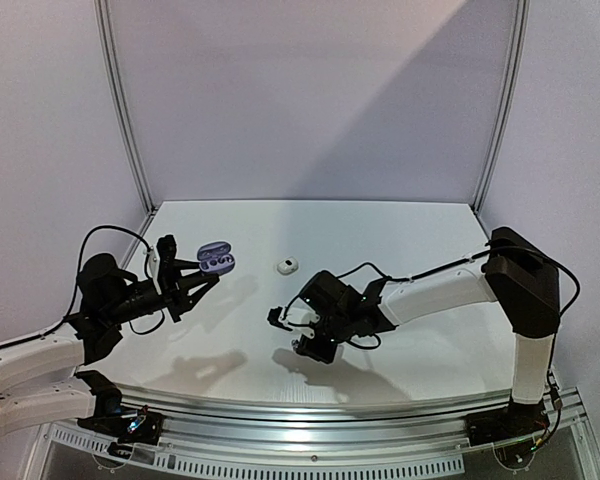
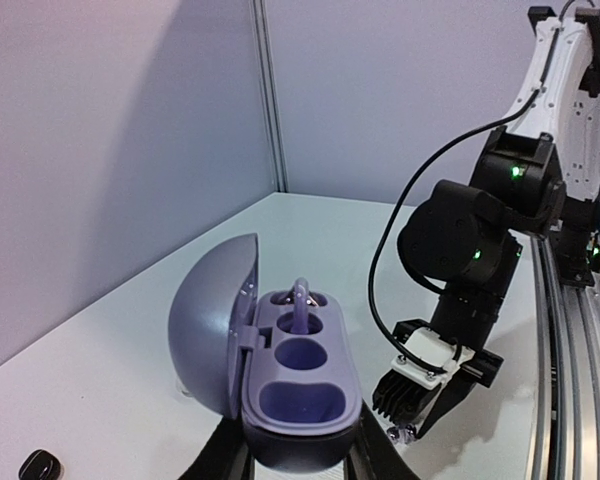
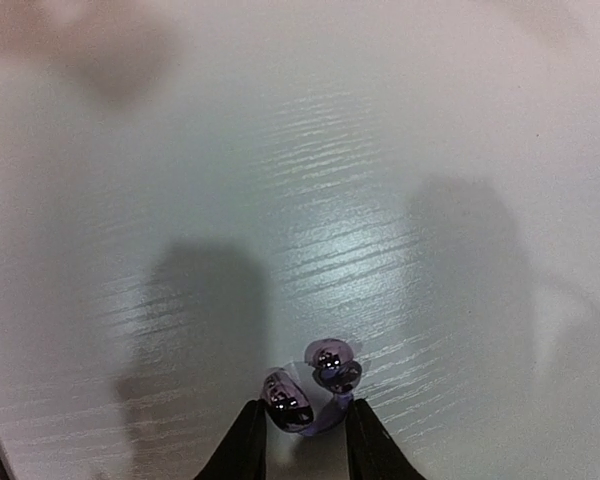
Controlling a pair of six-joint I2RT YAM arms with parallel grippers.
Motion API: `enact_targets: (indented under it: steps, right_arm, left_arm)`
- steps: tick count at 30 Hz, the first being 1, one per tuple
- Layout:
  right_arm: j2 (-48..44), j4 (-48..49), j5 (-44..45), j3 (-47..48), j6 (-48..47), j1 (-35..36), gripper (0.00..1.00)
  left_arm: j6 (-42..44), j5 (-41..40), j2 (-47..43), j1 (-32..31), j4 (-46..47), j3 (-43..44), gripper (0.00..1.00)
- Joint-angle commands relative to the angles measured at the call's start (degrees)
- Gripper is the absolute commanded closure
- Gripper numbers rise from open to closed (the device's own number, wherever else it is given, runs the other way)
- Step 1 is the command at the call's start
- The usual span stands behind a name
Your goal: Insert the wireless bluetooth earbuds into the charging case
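Note:
My left gripper (image 1: 195, 280) (image 2: 295, 455) is shut on the purple charging case (image 1: 216, 260) (image 2: 300, 385) and holds it above the table, lid open to the back. One purple earbud (image 2: 301, 300) sits in the case's far slot; the near slot shows as a hollow. My right gripper (image 1: 302, 348) (image 3: 305, 420) points down at the table. Its fingertips (image 3: 248, 435) are on both sides of a second purple clip-shaped earbud (image 3: 320, 385) with shiny ends. In the left wrist view that earbud (image 2: 400, 432) glints under the right fingers.
A small white object (image 1: 286, 265) lies on the table between the two arms, farther back. A small glossy black object (image 2: 42, 465) lies on the table below and left of the held case. A metal rail (image 1: 330, 415) runs along the near edge.

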Motion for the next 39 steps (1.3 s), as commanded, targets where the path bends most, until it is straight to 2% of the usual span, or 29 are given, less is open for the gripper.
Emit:
enact_targets:
  steps: [1,8,13,25,34,39]
  right_arm:
    - [1.89,-2.31,-0.82,0.62,0.26,0.36,0.70]
    - [-2.59,-2.30,-2.87,-0.52,3.64,0.23,0.59]
    - [-2.64,-2.42,-3.07,-0.78,1.04,-0.21,0.51]
    - [3.52,-1.64,-5.71,2.40,-1.80,-1.21,0.51]
    - [4.40,-1.85,-6.70,3.45,-1.36,-1.70,0.52]
    - [1.03,-2.64,-9.99,4.37,2.46,-2.51,0.51]
  left_arm:
    - [0.52,-0.16,0.18,0.39,0.19,-0.54,1.00]
    - [0.33,-0.20,0.24,0.39,0.47,-0.72,1.00]
    - [0.00,0.26,0.55,0.39,1.06,-0.81,1.00]
    - [0.27,-0.01,0.00,0.39,0.42,-0.54,1.00]
    - [0.43,-0.12,0.32,0.37,0.74,-0.72,1.00]
    - [0.71,-0.50,0.05,0.39,0.27,-0.72,1.00]
